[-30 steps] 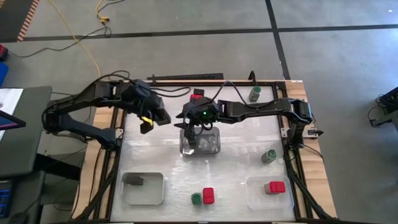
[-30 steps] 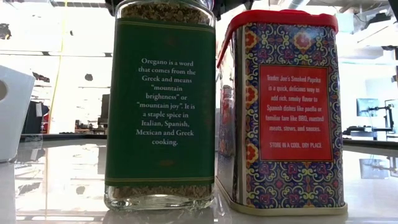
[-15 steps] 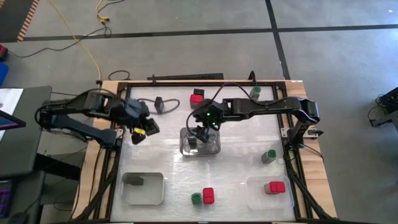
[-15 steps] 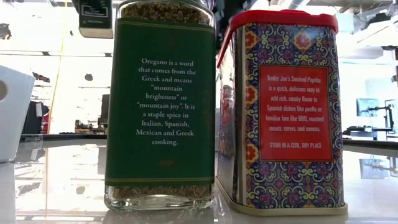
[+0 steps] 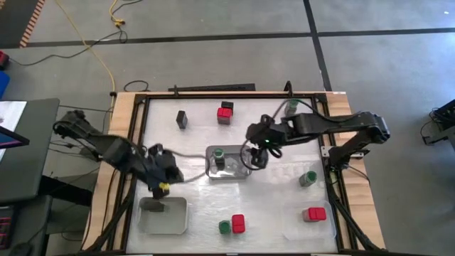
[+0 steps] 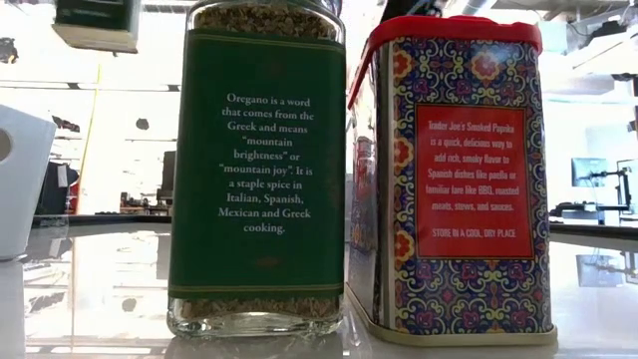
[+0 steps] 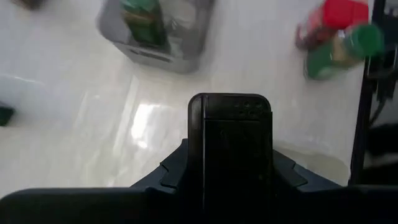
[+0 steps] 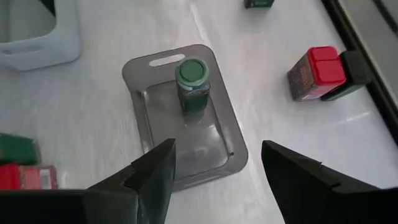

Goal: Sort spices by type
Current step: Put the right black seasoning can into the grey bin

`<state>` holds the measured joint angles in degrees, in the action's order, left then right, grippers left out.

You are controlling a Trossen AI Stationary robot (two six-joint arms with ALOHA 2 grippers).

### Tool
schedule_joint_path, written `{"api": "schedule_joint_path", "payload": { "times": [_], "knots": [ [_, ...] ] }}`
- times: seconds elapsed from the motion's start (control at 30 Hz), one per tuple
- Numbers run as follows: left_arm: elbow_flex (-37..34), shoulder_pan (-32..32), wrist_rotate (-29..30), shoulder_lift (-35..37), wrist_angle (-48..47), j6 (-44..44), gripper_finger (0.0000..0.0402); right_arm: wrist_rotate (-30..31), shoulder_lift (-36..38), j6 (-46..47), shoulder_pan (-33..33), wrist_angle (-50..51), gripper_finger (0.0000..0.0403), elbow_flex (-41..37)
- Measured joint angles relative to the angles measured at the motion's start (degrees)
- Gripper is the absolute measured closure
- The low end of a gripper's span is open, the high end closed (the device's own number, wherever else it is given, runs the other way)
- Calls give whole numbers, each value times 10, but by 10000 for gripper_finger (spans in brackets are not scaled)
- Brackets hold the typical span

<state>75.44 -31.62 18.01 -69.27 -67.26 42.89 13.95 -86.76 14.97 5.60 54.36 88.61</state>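
1. The left end effector (image 5: 162, 186) is clamped on a dark box (image 7: 236, 134) and hangs near the left tray (image 5: 170, 220), which already has one dark box in it. If it lets go while this high, the box could tip or bounce out of the tray.
2. The right end effector (image 8: 214, 165) has its fingers apart and holds nothing. It hovers beside the grey middle tray (image 8: 149, 112), where one green jar (image 8: 193, 84) stands upright. A careless swing could clip the tray's rim and topple that jar.
3. Loose spices sit on the worktop (image 5: 277, 192): a red tin (image 5: 225, 114) and another dark box (image 5: 182, 119) at the far side, a green jar (image 5: 308, 178) on the right, and a jar-and-tin pair (image 5: 232, 225) at the near edge.
4. The right tray (image 5: 291, 213) holds one red tin.
5. The near pair stand touching; closing on one could knock the other over.
6. Only the right arm is near the centre, so the arms are clear of each other.
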Motion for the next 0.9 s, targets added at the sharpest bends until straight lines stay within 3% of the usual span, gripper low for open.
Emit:
{"api": "schedule_joint_path", "payload": {
  "times": [0.23,0.5,0.73,0.9],
  "knots": [
    [0,-84,-11,-66,33,14,286,27,60,27,42,-13,138,-69],
    [0,-132,0,-141,59,18,286,30,113,67,65,-57,138,-156],
    [-7,-156,-11,-174,72,31,286,30,127,66,64,-75,138,-168],
    [-70,-156,-6,-164,150,40,286,30,127,62,64,-74,138,-168]
  ]
}}
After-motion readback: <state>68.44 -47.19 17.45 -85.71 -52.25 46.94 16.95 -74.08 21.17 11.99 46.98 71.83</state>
